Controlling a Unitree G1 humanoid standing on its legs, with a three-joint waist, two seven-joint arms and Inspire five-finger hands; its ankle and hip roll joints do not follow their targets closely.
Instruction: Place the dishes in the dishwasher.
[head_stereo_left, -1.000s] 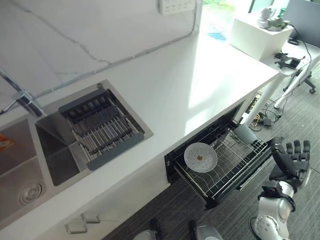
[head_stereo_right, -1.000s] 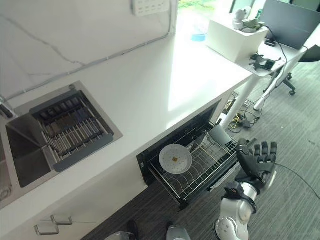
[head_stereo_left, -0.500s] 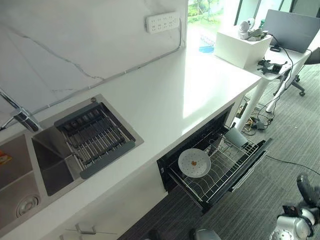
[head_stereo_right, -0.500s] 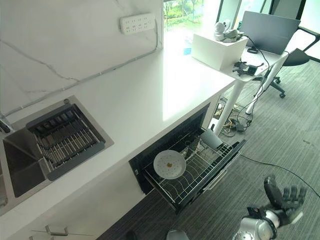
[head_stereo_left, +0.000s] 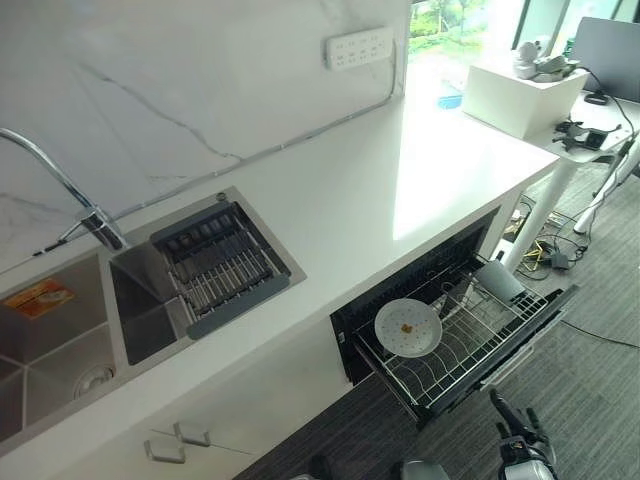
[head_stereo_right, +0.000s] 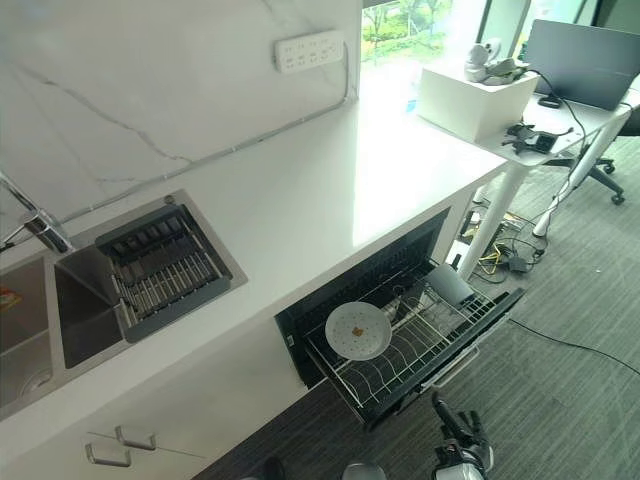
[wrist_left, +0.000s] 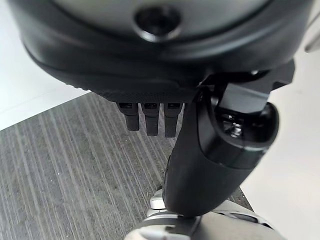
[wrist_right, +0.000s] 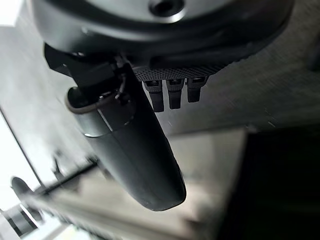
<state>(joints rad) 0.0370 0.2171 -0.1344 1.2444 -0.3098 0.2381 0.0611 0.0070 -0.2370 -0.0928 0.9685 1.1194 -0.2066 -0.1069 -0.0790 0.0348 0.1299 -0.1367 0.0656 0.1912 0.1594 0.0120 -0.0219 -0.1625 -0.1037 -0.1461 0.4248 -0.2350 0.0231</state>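
Under the white counter the dishwasher (head_stereo_left: 352, 330) stands open with its wire rack (head_stereo_left: 485, 325) pulled out. A white plate (head_stereo_left: 407, 327) with a brown spot leans upright in the rack's left part, and a grey cup (head_stereo_left: 497, 281) lies at its far right corner. My right hand (head_stereo_left: 515, 435) hangs low in front of the rack, fingers straight and empty, as the right wrist view (wrist_right: 140, 155) confirms. In the left wrist view my left hand (wrist_left: 215, 160) is open over grey carpet, holding nothing.
A steel sink (head_stereo_left: 130, 310) with a grey drying rack (head_stereo_left: 222, 266) and a faucet (head_stereo_left: 70, 190) sits at the counter's left. A white box (head_stereo_left: 520, 95) stands at the counter's far end. A desk (head_stereo_left: 600, 125) is beyond it. Grey carpet (head_stereo_left: 590, 390) lies before the dishwasher.
The camera has shifted, so the whole scene sits differently. My right hand has dropped from beside the rack's front corner to the bottom edge of the eye views. The plate and cup have not moved.
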